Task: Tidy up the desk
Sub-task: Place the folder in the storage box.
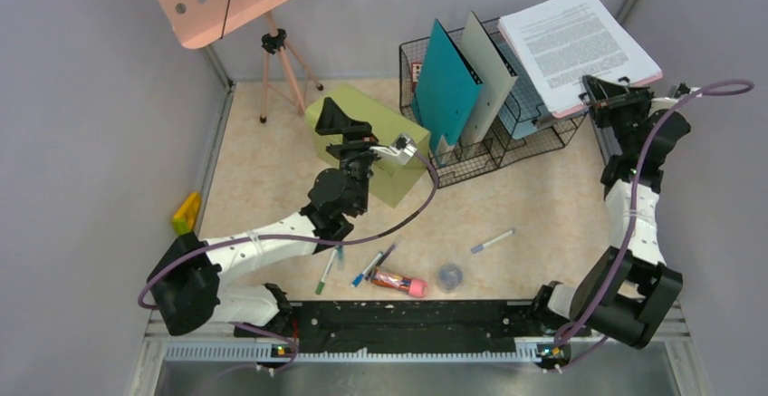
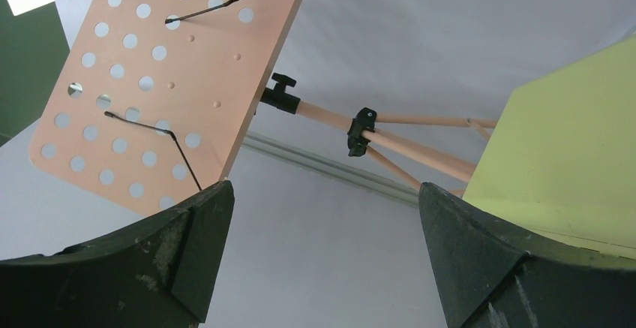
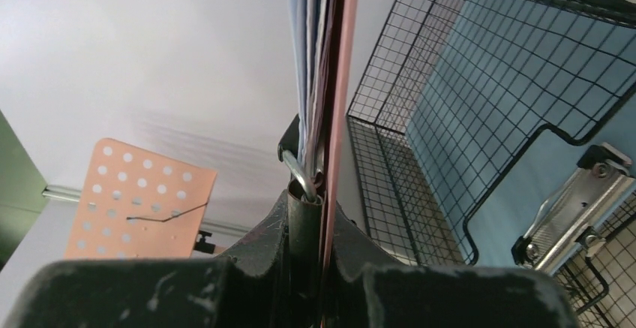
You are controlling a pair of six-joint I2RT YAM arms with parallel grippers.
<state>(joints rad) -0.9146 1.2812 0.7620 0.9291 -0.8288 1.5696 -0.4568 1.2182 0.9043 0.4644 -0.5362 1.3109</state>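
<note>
Worktop [image 1: 543,206], beige and marble-patterned, spreads across the middle of the top view between grey walls. It looks half-tidied to me. Loose pens [image 1: 494,240] and a pink-capped bottle [image 1: 398,281] lie scattered along its lower edge, while folders stand filed in the wire rack [image 1: 507,151] at upper right.

My right gripper [image 1: 600,95] has its fingers [image 3: 247,268] clamped on the clip end of the clipboard [image 1: 580,43]. It holds the board and its papers high beside the rack, I judge so that it can be slotted in upright with the folders. I cannot tell whether the board's far edge touches the rack.

My left gripper [image 1: 342,120] hangs over the olive drawer box [image 1: 398,183] near frame centre, fingers [image 2: 180,245] wide apart and holding nothing. It is probably parked there to leave the right arm room.
</note>
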